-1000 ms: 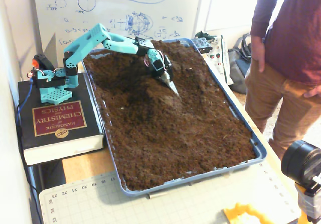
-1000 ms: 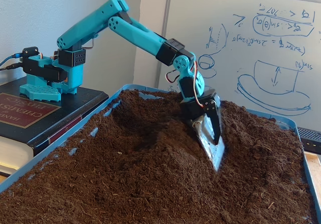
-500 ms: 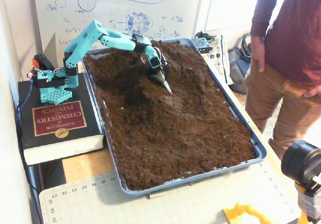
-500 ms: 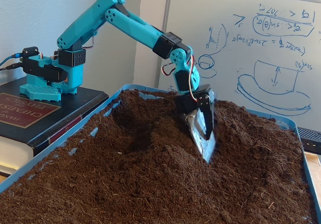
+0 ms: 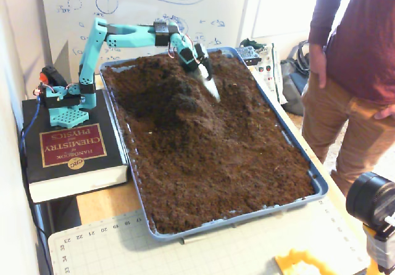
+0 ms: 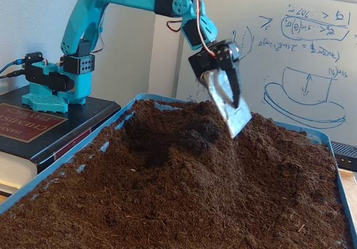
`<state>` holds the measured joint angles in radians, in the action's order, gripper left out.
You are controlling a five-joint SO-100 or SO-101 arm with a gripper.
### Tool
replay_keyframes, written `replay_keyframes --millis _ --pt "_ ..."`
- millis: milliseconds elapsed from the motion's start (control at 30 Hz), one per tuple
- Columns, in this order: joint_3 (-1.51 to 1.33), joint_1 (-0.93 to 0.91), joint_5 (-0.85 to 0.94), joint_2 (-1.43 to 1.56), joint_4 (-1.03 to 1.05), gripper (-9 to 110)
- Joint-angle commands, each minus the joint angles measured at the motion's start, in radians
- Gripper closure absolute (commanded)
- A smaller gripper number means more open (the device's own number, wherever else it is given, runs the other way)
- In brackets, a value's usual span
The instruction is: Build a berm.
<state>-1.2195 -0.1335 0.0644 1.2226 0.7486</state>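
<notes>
A blue tray (image 5: 299,149) is filled with dark brown soil (image 5: 216,158). A raised mound of soil (image 5: 176,102) sits at the tray's far left in a fixed view and also shows in the other fixed view (image 6: 189,140). My teal arm reaches over the tray. My gripper (image 5: 210,85) carries a flat pale blade (image 6: 231,112) with the black finger (image 6: 234,84) lying along it, so it looks shut. The blade tip (image 6: 239,129) is at the soil surface on the mound's right slope.
My arm's base stands on a thick black and red book (image 5: 71,148) left of the tray. A person (image 5: 358,71) stands at the table's right. A camera (image 5: 372,202) is at the near right. A cutting mat (image 5: 216,247) and a yellow object (image 5: 302,264) lie in front.
</notes>
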Motion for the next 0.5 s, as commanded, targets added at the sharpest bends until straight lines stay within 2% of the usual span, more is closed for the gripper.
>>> replay_keyframes --millis 0,167,367,467 --pt "0.264 0.057 -0.11 -0.023 -0.086 101" --pt "0.538 0.14 -0.29 -0.252 -0.175 101" --pt "0.715 0.239 -0.311 -0.531 -0.21 101" --pt "0.796 0.268 -0.313 -0.684 -0.344 101"
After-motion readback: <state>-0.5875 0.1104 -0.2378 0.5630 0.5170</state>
